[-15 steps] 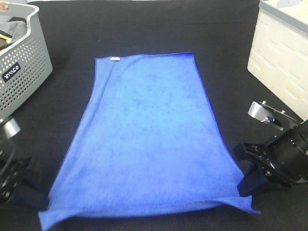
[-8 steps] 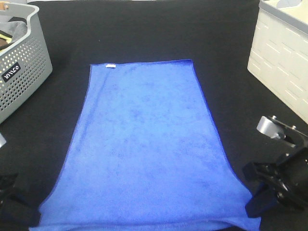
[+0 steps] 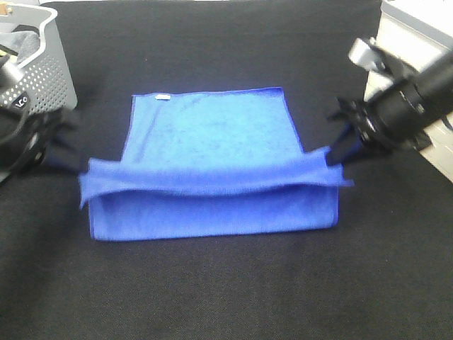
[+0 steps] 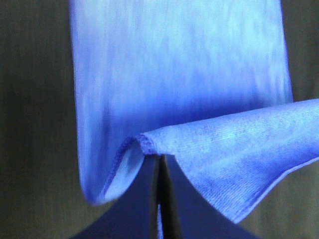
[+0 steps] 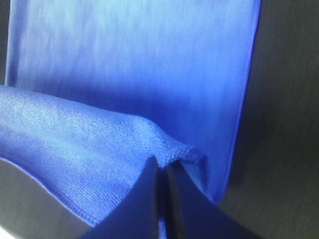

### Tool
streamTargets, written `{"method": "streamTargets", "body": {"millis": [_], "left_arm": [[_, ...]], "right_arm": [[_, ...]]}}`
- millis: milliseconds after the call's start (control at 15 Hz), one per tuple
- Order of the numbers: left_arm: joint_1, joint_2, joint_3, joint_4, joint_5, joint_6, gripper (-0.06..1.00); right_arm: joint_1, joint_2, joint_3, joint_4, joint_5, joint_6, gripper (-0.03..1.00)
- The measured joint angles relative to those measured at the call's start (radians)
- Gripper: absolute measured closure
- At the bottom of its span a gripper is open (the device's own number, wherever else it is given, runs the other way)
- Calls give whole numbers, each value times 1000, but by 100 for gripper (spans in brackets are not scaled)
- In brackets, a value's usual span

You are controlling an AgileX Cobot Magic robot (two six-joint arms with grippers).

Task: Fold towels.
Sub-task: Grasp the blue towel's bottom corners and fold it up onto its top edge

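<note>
The royal-blue towel lies on the black table with its near edge lifted and carried over itself, forming a raised fold across the middle. A small white tag marks its far left corner. My left gripper is shut on the left near corner of the towel. My right gripper is shut on the right near corner of the towel. Both wrist views show closed dark fingers pinching the hem above the flat part of the cloth.
A grey perforated basket with cloth in it stands at the back left, close behind my left arm. A white crate stands at the back right, behind my right arm. Black table surface stretches in front of the towel.
Both grippers have lifted the near corners and carried them away from the table's front edge, over the towel. The near edge now hangs above the towel's middle, doubling the cloth.
</note>
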Motion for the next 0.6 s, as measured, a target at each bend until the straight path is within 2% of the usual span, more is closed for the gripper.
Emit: {"method": "streamTargets", "body": {"millis": [67,267,333,400,467,600], "left_arm": [[0,0,0,0,0,0,94],[0,178,-251,63,-3,0,94],[0,265,-391,111,-3,0,94],[0,288,-438,124,-3,0,94],[0,369,-564,152,-3,0,94],[0,469,-719,162,-4,0,94]], "right_arm": [[0,0,0,0,0,0,97],[0,182,-272,-85,40,72,97],[0,272,-415,-122,62,111,97],[0,297,-453,-131,66,121,97],[0,382,-586,-157,87,134,97],[0,489,-772,-180,99,144,97]]}}
